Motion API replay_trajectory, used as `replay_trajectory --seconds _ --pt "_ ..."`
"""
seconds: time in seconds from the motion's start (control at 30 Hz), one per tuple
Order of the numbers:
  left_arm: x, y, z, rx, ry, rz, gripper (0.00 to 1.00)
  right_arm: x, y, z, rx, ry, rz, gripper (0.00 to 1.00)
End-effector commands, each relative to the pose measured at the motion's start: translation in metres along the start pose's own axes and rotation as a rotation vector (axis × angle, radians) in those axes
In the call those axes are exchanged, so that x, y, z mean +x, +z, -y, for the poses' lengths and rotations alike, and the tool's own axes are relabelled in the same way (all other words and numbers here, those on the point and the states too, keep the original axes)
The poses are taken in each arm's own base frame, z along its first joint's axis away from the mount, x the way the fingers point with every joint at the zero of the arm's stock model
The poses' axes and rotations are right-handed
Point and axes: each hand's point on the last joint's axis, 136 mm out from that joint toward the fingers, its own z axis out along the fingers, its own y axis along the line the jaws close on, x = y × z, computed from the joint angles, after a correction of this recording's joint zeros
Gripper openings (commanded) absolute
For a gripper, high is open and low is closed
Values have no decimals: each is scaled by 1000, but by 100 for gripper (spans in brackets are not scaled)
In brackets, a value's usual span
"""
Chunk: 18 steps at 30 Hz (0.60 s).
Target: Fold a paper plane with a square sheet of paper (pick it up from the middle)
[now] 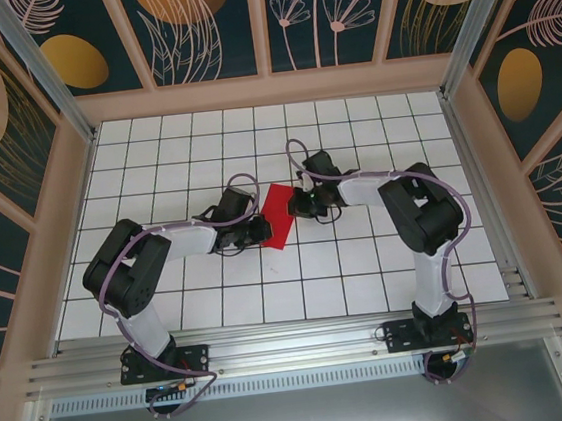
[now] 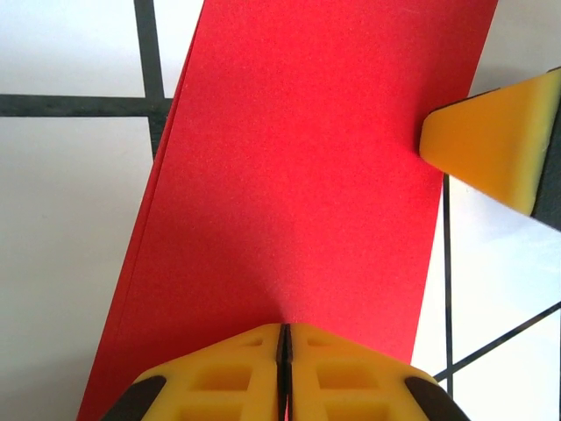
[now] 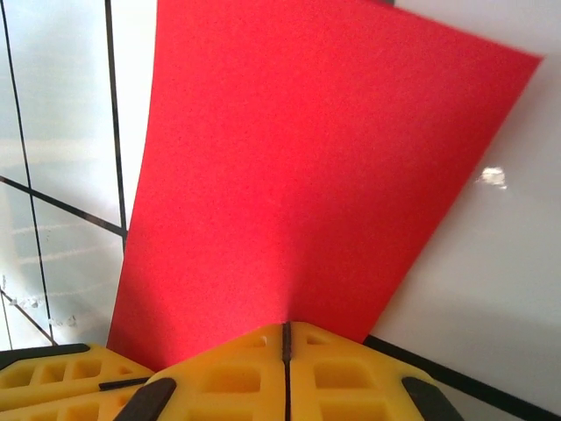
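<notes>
Paper sheet (image 1: 279, 214), one, clamped by left end effector (image 2: 283, 330), right end effector (image 3: 286, 326)

Square sheet of paper (image 2: 289, 193): thin, matt red, finely grainy surface. Pads (image 2: 219, 381) of the left gripper (image 2: 282, 338) at the sheet's edge: matt yellow, foam-like moulded plastic. Tabletop (image 1: 367, 262) under the sheet: smooth glossy white, shows reflections.

Robot lab cell: gridded table (image 1: 370, 292), aluminium frame (image 1: 295, 342), floral-printed walls (image 1: 202, 28).
</notes>
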Motion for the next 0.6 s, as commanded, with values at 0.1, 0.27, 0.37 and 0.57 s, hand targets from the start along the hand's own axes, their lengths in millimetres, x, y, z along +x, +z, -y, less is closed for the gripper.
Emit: replay_trajectory --seconds 0.1,0.27,0.37,0.57 --pt "45 8 -72 -271 -7 -135 12 -18 2 29 47 32 33 8" --pt "49 10 -74 -270 -4 -150 11 -32 2 34 55 56 59 8" --pt "50 10 -75 -272 1 -154 11 -42 1 37 61 71 77 8" --pt "53 11 -77 -274 4 -163 11 -59 -1 32 57 70 110 8"
